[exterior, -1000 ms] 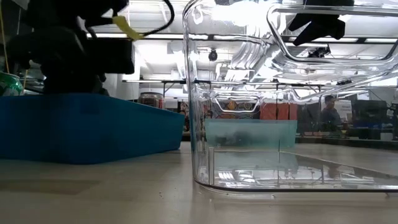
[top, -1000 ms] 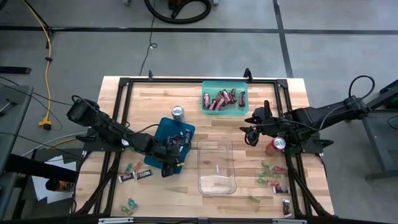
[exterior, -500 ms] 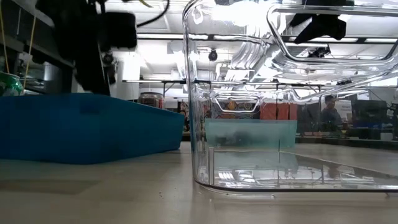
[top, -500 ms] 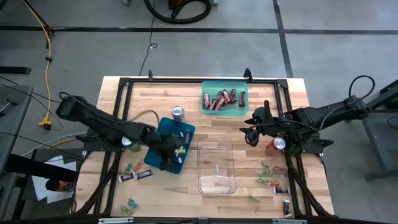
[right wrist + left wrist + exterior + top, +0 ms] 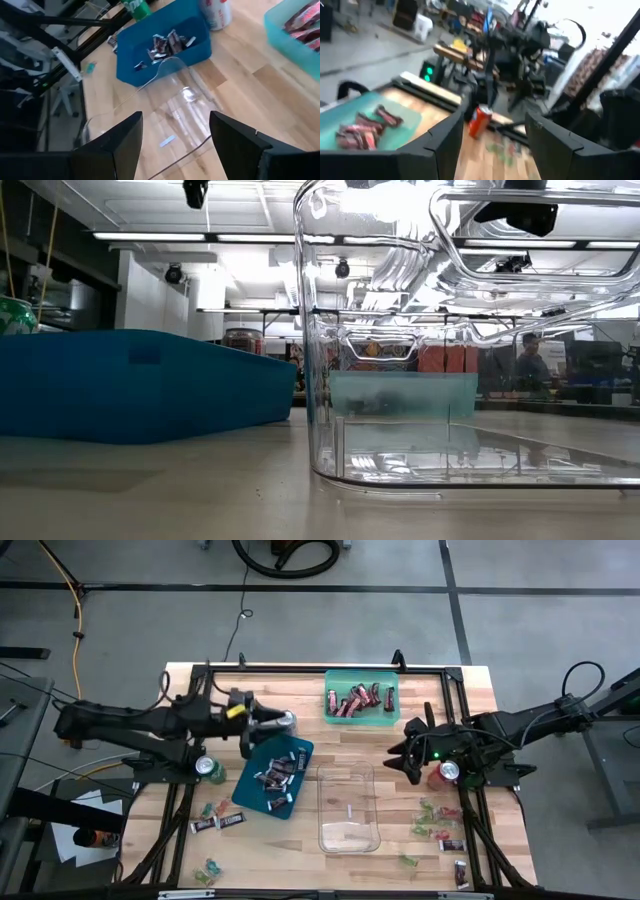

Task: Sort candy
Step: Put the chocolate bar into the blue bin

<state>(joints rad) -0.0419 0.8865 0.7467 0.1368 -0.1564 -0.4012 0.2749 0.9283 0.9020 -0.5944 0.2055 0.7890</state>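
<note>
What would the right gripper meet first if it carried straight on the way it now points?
Probably the clear bin: the right gripper, open, aims down at it, the blue bin beyond. Depth is uncertain.

Grey concrete floor (image 5: 330, 635) all around the pale wooden counter (image 5: 400, 745), dark seams crossing it. A yellow cable (image 5: 75, 630) trails down the floor on one side. From table height, long ceiling strip lights (image 5: 170, 236) glow over white beams, cluttered shelves far back (image 5: 440, 358).
</note>
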